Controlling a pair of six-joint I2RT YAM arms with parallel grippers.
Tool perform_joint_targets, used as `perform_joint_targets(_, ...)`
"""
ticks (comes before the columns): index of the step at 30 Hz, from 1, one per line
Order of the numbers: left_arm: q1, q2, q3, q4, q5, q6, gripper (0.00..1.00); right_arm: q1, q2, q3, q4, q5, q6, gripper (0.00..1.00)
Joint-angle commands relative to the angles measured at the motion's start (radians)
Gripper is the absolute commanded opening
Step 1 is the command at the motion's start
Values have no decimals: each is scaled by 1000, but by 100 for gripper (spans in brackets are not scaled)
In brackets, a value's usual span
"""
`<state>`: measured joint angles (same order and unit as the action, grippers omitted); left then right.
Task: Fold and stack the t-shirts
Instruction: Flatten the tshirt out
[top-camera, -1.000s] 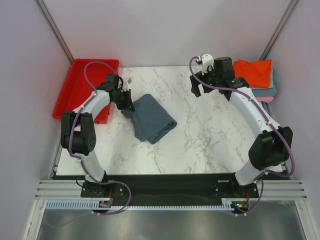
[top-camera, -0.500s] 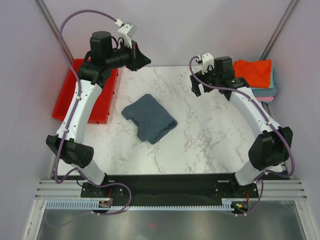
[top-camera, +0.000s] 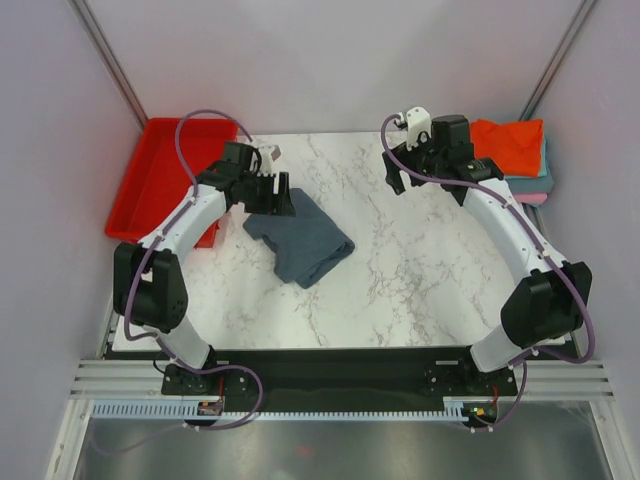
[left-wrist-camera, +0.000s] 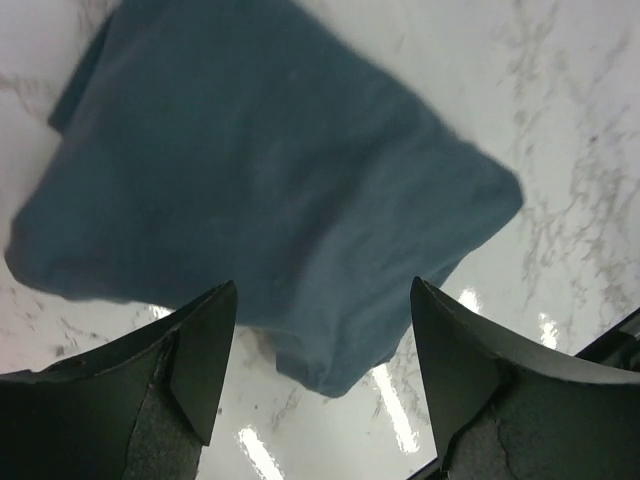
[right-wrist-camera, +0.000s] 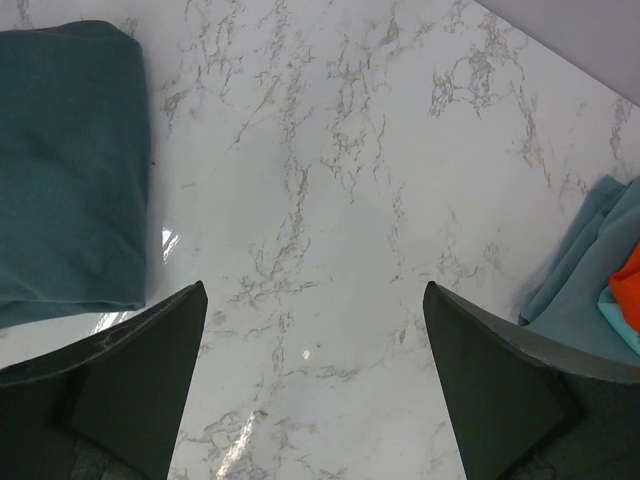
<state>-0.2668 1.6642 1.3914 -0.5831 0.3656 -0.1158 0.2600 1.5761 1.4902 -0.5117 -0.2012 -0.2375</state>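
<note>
**A:** Where does the shirt lie, and how is it turned?

**B:** I see the slate blue-grey t-shirt (top-camera: 305, 240) on the counter (top-camera: 420, 290), a little left of the middle in the top view. It is folded into a thick oblong bundle. Its long axis runs on a diagonal, from the upper left towards the lower right of that frame. The lower right end is a rounded fold, and the upper left end lies under my left tool (top-camera: 278, 198).

**A:** What is the cloth like?

**B:** It is soft and matte, with shallow wrinkles and loose, uneven edges. The counter is hard white marble pattern with grey veins, and it is glossy, because the lamps reflect in it.

**A:** And the tools?

**B:** In the left wrist view the left tool (left-wrist-camera: 320, 288) stands wide over the shirt (left-wrist-camera: 270, 180), with nothing between its dark fingers. It does not touch the cloth. The right tool (top-camera: 394, 175) is also spread wide and holds nothing. It hangs over bare counter at the upper middle, well apart from the bundle.

**A:** Other shirts?

**B:** At the upper right there is a flat stack. The orange-red t-shirt (top-camera: 508, 143) is on top, with teal cloth (top-camera: 545, 168) and a pink edge (top-camera: 536, 198) below. A red plastic tray (top-camera: 150, 180) stands at the upper left.
</note>
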Motion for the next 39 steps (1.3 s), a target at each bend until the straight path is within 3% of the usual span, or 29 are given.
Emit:
perform_joint_targets(1,12,9,-45,8,-44,-39,78,1,-28,-19,21,6,-14,98)
perform_joint_targets(10,20,195,-22,20,-44,-41,78,1,-4,-7,21,8,-14,98)
perform_joint_targets(11,20,215,-12,17,-92,-12,62,1,-1,-2,19,11,-14,98)
perform_joint_targets(14,20,233,23,9,-102,-7,33,1,5,-2,19,16,-17,98)
perform_joint_targets(15,20,233,32,5,-102,-7,17,1,7,-5,21,17,-16,98)
perform_joint_targets(16,20,229,40,5,-91,-8,9,1,5,-7,22,19,-17,98)
perform_joint_targets(18,21,201,61,6,-86,-22,2,1,2,-8,22,22,-22,98)
perform_joint_targets(22,14,123,122,19,-42,-45,2,-1,2,-11,21,29,-23,98)
perform_joint_targets(31,-86,37,544,28,121,14,2,-1,22,4,25,45,-26,98)
perform_joint_targets(39,-160,31,644,48,91,41,2,-4,7,8,29,68,-29,98)
